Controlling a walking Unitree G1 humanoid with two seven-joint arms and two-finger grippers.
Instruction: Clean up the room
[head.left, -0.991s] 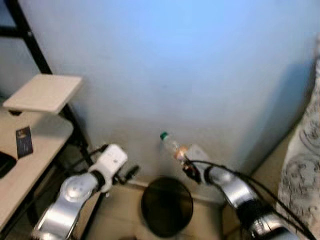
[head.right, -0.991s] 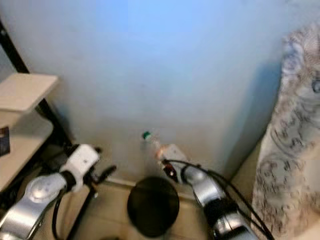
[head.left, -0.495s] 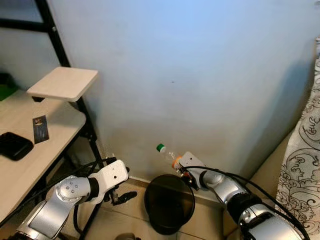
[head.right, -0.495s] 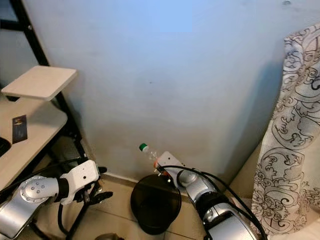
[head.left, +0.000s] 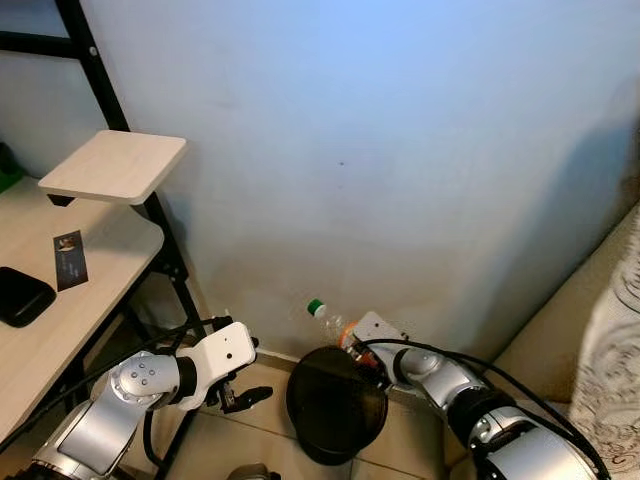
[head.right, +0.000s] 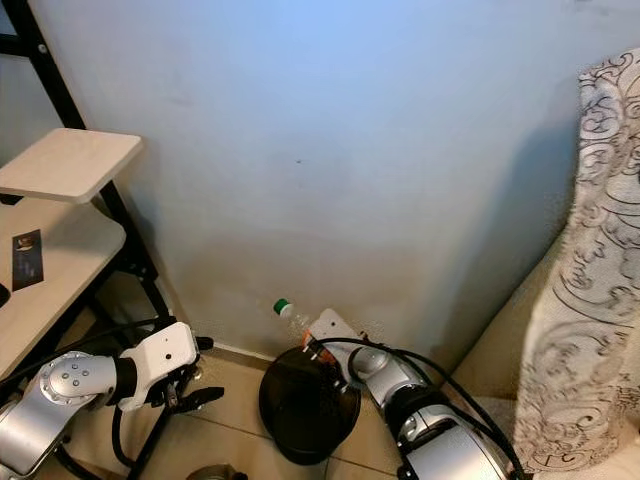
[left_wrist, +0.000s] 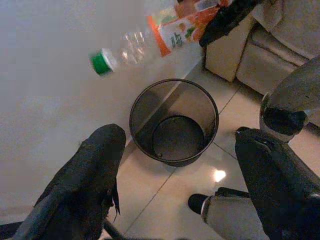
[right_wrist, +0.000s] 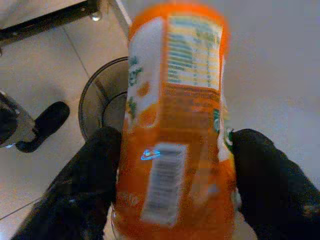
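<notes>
Gripping the clear plastic bottle (left_wrist: 165, 37), right gripper (right_wrist: 172, 175) overhangs round mesh bin (left_wrist: 174, 121).

Standing at left against the pale wall (head.left: 400, 150): a black-framed surface (head.left: 90, 290) carrying a dark case (head.left: 20, 296) and card (head.left: 70, 259). Hanging at right: a patterned curtain (head.right: 590, 280).

Left pincer (left_wrist: 175, 170) gapes low; right pincer (right_wrist: 175, 165) is clamped, reaching forward.

You're in a home room: pale wall (head.left: 400, 150), tiled floor (left_wrist: 165, 200), wooden desk (head.left: 60, 310) on a black frame, patterned curtain (head.right: 600, 250), mesh wastebasket (head.left: 335, 405).
</notes>
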